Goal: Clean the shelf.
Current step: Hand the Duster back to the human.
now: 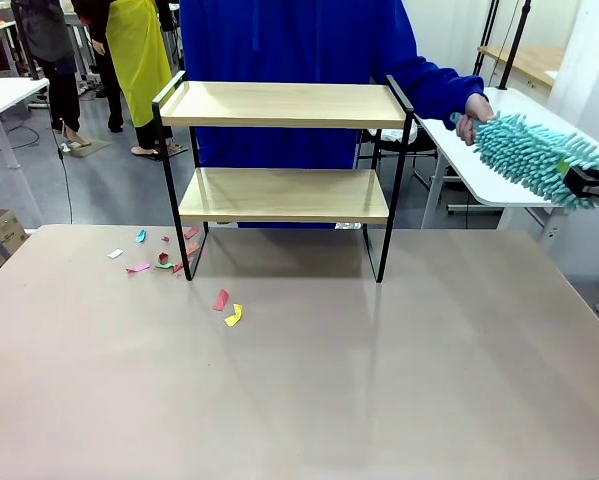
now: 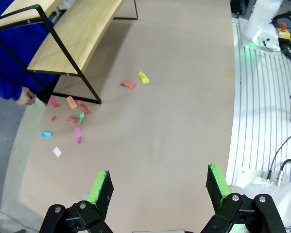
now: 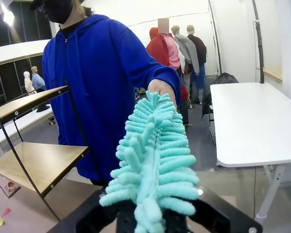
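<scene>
Coloured paper scraps (image 1: 164, 256) litter our table (image 1: 299, 400) left of centre, by the shelf (image 1: 284, 150) standing at upper middle. At the right edge a person's hand (image 1: 471, 115) holds one end of the teal duster (image 1: 534, 160); our right gripper (image 1: 591, 185) is at its other end, grip unclear. Our left gripper (image 2: 157, 187) gapes wide, holding nothing.
</scene>
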{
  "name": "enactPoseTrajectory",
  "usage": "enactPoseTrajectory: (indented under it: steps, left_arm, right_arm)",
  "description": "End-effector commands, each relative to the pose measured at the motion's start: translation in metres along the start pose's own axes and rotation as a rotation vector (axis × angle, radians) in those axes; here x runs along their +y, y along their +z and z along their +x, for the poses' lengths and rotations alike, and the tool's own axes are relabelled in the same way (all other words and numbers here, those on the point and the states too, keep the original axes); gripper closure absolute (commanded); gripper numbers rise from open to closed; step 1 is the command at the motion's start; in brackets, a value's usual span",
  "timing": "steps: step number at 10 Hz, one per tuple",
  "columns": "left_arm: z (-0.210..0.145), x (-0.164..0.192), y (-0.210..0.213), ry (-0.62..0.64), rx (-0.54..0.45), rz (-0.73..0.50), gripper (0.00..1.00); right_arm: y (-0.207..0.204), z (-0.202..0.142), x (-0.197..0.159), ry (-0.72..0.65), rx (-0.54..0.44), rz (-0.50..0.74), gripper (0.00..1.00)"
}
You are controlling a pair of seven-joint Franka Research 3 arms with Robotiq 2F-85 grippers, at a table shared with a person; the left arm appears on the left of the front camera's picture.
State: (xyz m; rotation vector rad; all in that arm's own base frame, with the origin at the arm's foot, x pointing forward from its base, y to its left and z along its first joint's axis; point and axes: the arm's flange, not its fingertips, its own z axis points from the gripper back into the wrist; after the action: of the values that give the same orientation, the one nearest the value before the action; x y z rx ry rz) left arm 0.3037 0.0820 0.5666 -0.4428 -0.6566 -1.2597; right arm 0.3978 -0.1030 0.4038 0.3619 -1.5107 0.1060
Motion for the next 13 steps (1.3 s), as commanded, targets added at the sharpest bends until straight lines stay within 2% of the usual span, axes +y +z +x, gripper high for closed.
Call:
enactPoseTrajectory:
  steps: [1,2,3,4,5,7,10,13]
  left_arm:
    - [0.002,0.000,0.001,-0.005,-0.023,-0.005,0.00]
    - [0.002,0.000,0.001,-0.005,-0.023,-0.005,0.00]
    - [0.002,0.000,0.001,-0.005,-0.023,-0.005,0.00]
    - [0.002,0.000,0.001,-0.005,-0.023,-0.005,0.00]
    - [0.002,0.000,0.001,-0.005,-0.023,-0.005,0.00]
    - [0.002,0.000,0.001,-0.005,-0.023,-0.005,0.00]
    - [0.002,0.000,0.001,-0.005,-0.023,-0.005,0.00]
    - [0.002,0.000,0.001,-0.005,-0.023,-0.005,0.00]
  right_arm:
    - [0.000,0.000,0.000,0.000,0.000,0.000,0.24]
    - [0.000,0.000,-0.001,-0.023,0.010,0.003,0.24]
    - [0.000,0.001,-0.001,-0.032,0.014,0.002,0.00]
    - [0.000,0.002,-0.002,-0.057,0.025,0.007,0.23]
    - [0.000,0.004,-0.003,-0.072,0.029,0.005,0.00]
    - [0.003,0.019,-0.005,-0.097,0.008,-0.002,0.00]
    - [0.014,0.098,-0.016,-0.219,-0.101,0.004,0.00]
    - [0.035,0.179,-0.055,-0.477,-0.244,-0.040,0.00]
